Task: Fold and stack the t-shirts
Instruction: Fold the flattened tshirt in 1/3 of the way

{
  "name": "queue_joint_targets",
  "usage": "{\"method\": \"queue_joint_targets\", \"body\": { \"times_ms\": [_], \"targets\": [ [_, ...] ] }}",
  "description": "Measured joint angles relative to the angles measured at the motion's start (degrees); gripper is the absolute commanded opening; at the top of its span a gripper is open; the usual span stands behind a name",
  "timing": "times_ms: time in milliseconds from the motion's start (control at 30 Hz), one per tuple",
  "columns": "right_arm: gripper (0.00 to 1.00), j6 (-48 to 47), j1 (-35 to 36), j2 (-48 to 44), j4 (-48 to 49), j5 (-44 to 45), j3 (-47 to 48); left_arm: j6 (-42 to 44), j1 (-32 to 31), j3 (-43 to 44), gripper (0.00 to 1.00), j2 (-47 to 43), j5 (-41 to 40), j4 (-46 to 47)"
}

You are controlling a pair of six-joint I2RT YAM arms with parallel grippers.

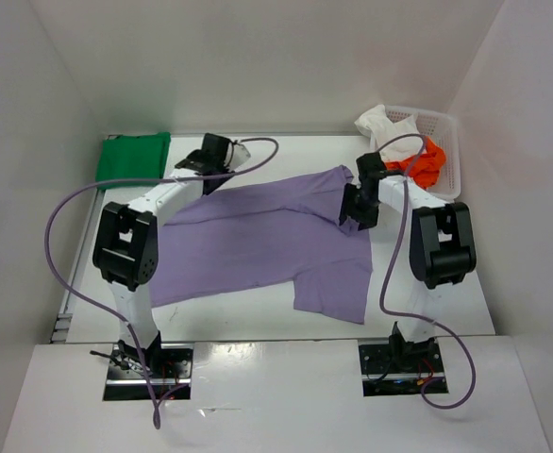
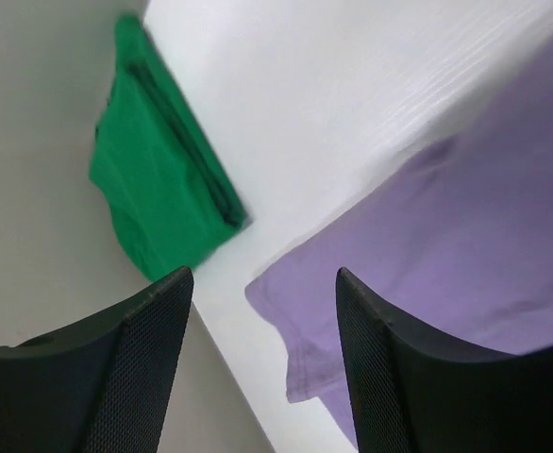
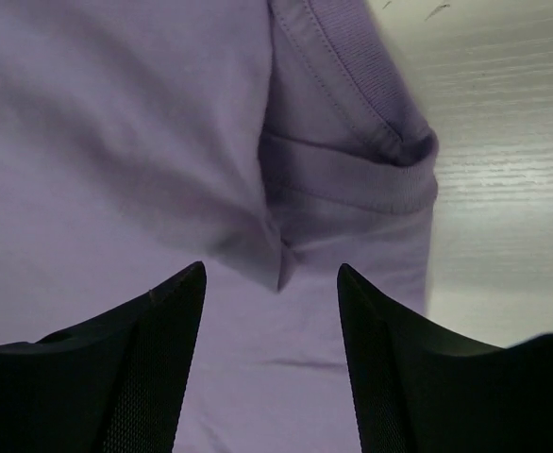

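Observation:
The lavender-purple t-shirt point(image 1: 267, 241) lies spread across the table's middle. The green t-shirt point(image 1: 133, 156) lies folded at the far left corner, also in the left wrist view point(image 2: 159, 160). The white t-shirt point(image 1: 386, 123) and orange-red t-shirt point(image 1: 427, 162) sit in the basket. My left gripper point(image 1: 212, 151) is open and empty above the purple shirt's far left corner point(image 2: 295, 321). My right gripper point(image 1: 357, 209) is open and empty just over the purple shirt's far right part, near a folded sleeve hem point(image 3: 352, 160).
A white plastic mesh basket point(image 1: 446, 142) stands at the far right corner. White walls close the table on the left, back and right. The back wall's foot point(image 2: 59, 236) is close beside the left gripper.

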Motion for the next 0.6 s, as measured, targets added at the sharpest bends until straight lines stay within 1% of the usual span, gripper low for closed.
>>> {"method": "queue_joint_targets", "body": {
  "times_ms": [67, 167, 200, 233, 300, 333, 367, 500, 600],
  "targets": [
    [0.64, -0.2, 0.0, 2.8, 0.1, -0.1, 0.7, 0.0, -3.5, 0.0, 0.71, -1.4, -0.2, 0.2],
    [0.53, -0.4, 0.0, 4.1, 0.2, -0.9, 1.0, -0.1, -6.0, -0.1, 0.71, -1.5, -0.2, -0.4],
    [0.48, -0.4, 0.0, 4.1, 0.2, -1.4, 1.1, -0.2, -6.3, -0.2, 0.71, -1.5, -0.2, -0.9],
    [0.35, -0.5, 0.0, 4.1, 0.4, -1.8, 1.2, -0.2, -6.3, -0.3, 0.71, -1.5, -0.3, -1.4],
    [0.19, -0.6, 0.0, 4.2, 0.5, -3.0, 1.2, -0.3, -6.4, -0.5, 0.71, -1.5, -0.5, -2.0],
    [0.04, -0.7, 0.0, 4.3, 0.7, -3.4, 1.2, -0.3, -6.4, -0.7, 0.71, -1.5, -0.6, -2.2],
    [0.00, -0.7, 0.0, 4.3, 0.8, -3.9, 1.2, -0.3, -6.5, -0.8, 0.71, -1.5, -0.8, -2.5],
    [0.00, -0.5, 0.0, 4.3, 0.5, -5.6, 2.3, -0.3, -7.6, -0.8, 0.71, -1.5, -1.6, -2.9],
    [0.00, -0.4, 0.0, 4.3, 0.0, -7.0, 5.6, -0.3, -8.6, -0.8, 0.71, -1.5, -2.0, -2.9]
  ]
}}
